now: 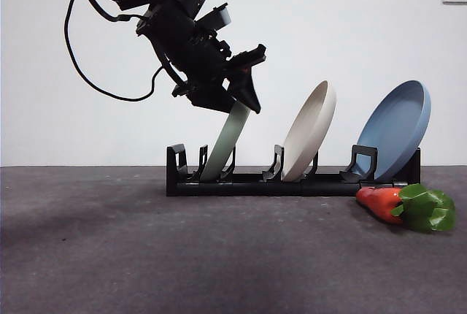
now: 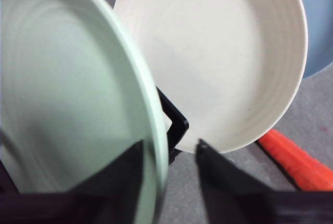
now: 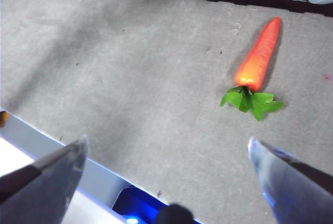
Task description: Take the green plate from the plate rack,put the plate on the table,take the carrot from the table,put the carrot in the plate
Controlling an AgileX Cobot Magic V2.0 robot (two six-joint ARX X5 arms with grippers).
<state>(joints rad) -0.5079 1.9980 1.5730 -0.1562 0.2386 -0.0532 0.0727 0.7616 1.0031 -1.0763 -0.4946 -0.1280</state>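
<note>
From the front, the left gripper (image 1: 244, 104) sits over the top rim of the green plate (image 1: 225, 144), which leans in the first slot of the plate rack (image 1: 292, 182); three plates stand there in all, one green, one beige plate (image 1: 310, 133), one blue plate (image 1: 395, 128), and one carrot (image 1: 405, 206) lies on the table (image 1: 146, 255) just in front of the rack's far end. In the left wrist view the jaws straddle the green rim, spread apart and not yet pinching it. The risk, as I judge it, is a thin, off-centre bite that lets the plate swing or catch a prong as it lifts, knocking the beige neighbour (close beside it). In the right wrist view the right gripper (image 3: 166, 156) hangs wide open, near the carrot but apart from it.
</note>
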